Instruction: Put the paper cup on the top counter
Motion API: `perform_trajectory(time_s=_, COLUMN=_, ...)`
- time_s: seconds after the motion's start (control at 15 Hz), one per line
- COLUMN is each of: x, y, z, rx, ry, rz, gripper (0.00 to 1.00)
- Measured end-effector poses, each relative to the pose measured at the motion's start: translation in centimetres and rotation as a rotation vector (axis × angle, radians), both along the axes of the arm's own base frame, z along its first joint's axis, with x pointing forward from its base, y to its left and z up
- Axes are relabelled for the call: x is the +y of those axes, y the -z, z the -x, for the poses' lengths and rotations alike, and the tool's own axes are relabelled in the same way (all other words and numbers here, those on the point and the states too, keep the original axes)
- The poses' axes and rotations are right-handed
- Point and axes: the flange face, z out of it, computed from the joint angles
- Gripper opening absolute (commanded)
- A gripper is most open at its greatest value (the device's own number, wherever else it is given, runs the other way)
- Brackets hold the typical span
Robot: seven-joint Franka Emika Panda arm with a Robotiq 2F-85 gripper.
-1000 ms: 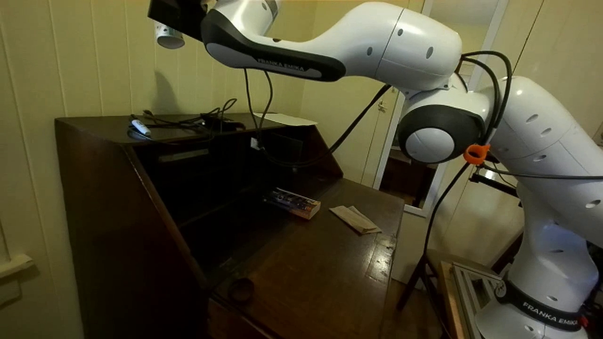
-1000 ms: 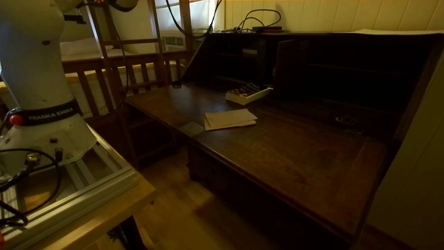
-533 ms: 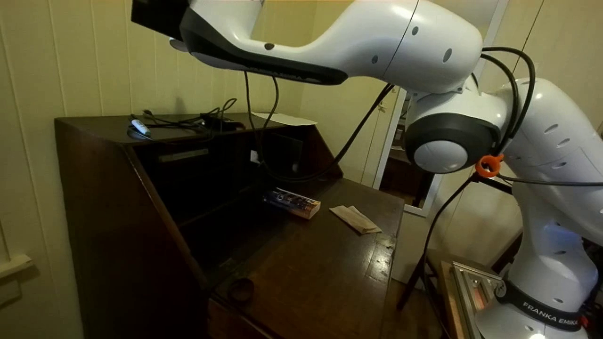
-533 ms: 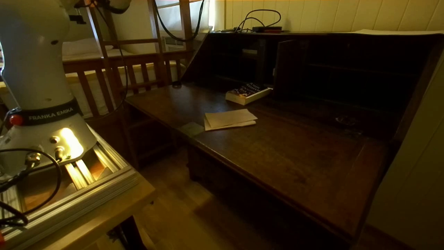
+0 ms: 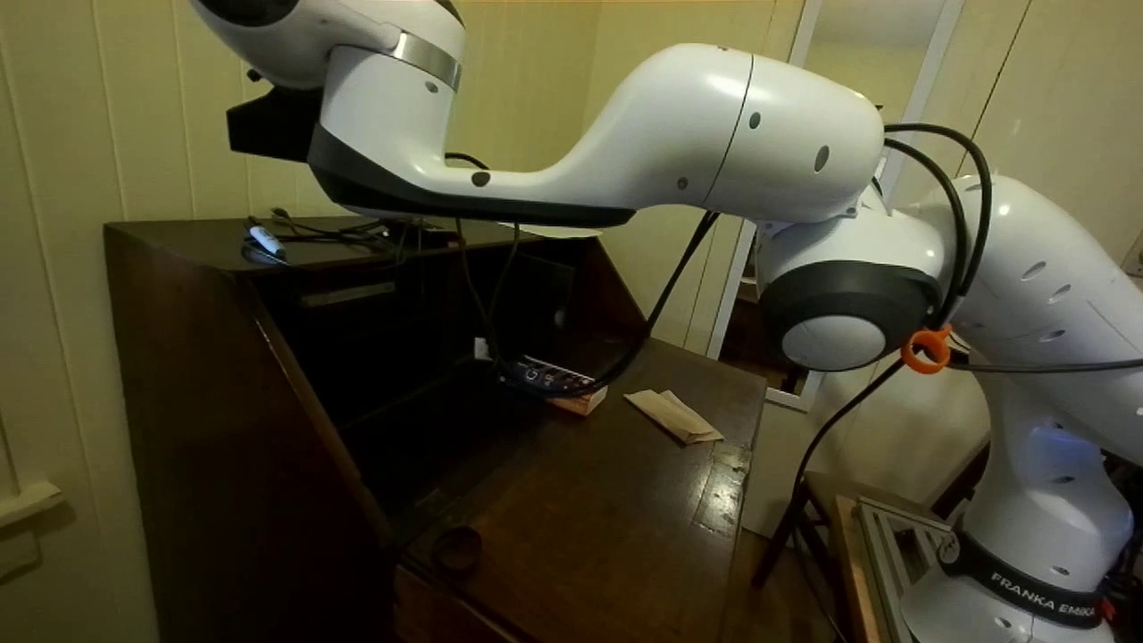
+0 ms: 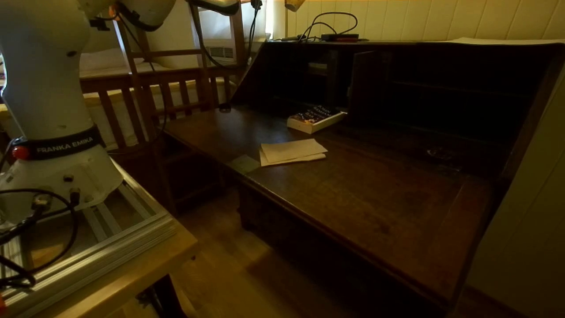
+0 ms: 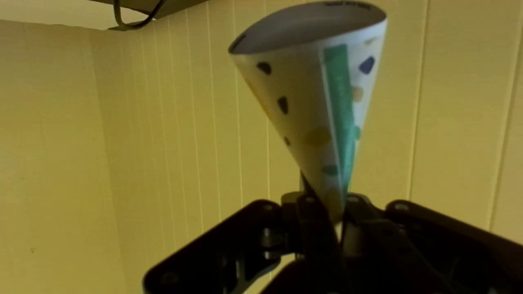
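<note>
Cup (image 7: 316,106) is held; placing it is left to do.
With jaws almost together, the gripper (image 7: 334,207) pinches its narrow end in the air, probably above the far counter (image 5: 192,241), left part.

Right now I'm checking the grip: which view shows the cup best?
The wrist view: the cup is uncropped, its narrow end in the fingers. Exterior views don't show it, unless a tan bit at a top edge is the cup.
</note>
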Motion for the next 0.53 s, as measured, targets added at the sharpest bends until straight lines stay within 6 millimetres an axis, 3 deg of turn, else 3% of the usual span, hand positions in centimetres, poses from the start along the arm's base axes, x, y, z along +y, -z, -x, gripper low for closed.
perform_trajectory(time_s=0.33, x=-0.2, y=0.1, z=-0.1, rx=0.004, ry=0.001, rz=-0.007, gripper=0.01)
perform_trajectory(time_s=0.53, x=0.6, y=1.1, z=0.1, rx=0.003, ry=0.022, rz=0.060, gripper=0.01)
